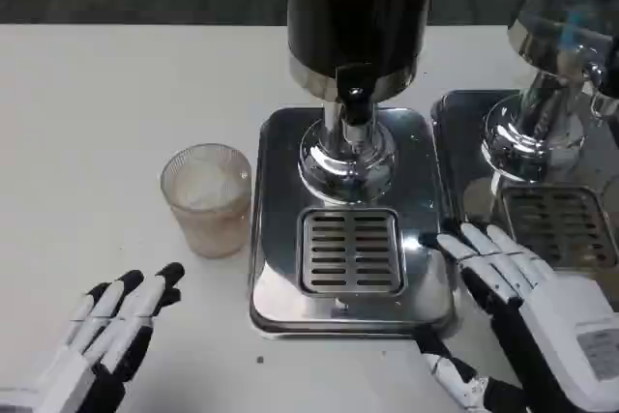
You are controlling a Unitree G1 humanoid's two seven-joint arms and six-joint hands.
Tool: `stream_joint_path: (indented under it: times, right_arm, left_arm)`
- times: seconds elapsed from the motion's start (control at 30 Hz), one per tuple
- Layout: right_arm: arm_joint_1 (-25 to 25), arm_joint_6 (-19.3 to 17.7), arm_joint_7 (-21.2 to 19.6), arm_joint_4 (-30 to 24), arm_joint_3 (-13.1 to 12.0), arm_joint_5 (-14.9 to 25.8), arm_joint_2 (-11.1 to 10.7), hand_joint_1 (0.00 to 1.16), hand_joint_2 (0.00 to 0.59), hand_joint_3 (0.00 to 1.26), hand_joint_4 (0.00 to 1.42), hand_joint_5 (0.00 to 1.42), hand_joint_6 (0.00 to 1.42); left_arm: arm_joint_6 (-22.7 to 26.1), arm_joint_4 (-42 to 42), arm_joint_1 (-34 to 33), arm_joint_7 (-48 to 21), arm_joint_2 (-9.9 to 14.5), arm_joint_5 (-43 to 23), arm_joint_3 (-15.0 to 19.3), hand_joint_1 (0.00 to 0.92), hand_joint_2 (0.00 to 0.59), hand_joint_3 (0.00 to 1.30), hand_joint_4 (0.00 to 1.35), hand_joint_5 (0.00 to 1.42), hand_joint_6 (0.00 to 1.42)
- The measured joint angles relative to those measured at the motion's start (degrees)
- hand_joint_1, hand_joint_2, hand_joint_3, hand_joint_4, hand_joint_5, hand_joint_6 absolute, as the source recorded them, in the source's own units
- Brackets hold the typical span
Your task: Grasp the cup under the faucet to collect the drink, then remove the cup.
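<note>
Left hand [111, 331], at the table's [97, 94] near edge, hovers with fingers extended and slightly apart, holding nothing. Right hand [513, 287] hovers fingers spread at the right rim of the drip tray [276, 239], also holding nothing.

Cup [206, 198] stands upright on the table just beside the tray's left rim, not under the faucet [355, 103].

Risks, as judged: a careless grasp could tip the light cup; lifting it over the raised rim could snag it; poor centring on the grate [350, 250] would spill drink.

Count: one cup, two hands, two dispensers [358, 16] with two trays; the second is at the far right edge.
</note>
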Motion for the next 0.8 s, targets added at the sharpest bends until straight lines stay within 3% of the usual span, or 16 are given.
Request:
stream_joint_path:
  times: [0.43, 0.8]
  right_arm:
    - [2.64, 0.12, -5.28, -0.53, 1.3, -5.69, -0.49, 0.4, 0.414, 0.18, 0.09, 0.08, 0.14]
    - [3.07, 0.13, -6.91, 0.87, 1.69, -4.92, -1.12, 0.4, 0.414, 0.21, 0.1, 0.08, 0.14]
  left_arm:
    - [1.02, 0.22, -0.87, 0.0, 1.13, -0.06, -1.28, 0.0, 0.112, 0.0, 0.0, 0.0, 0.0]
    - [1.68, 1.77, -3.61, -0.04, 1.91, -2.97, -2.39, 0.0, 0.082, 0.0, 0.0, 0.0, 0.0]
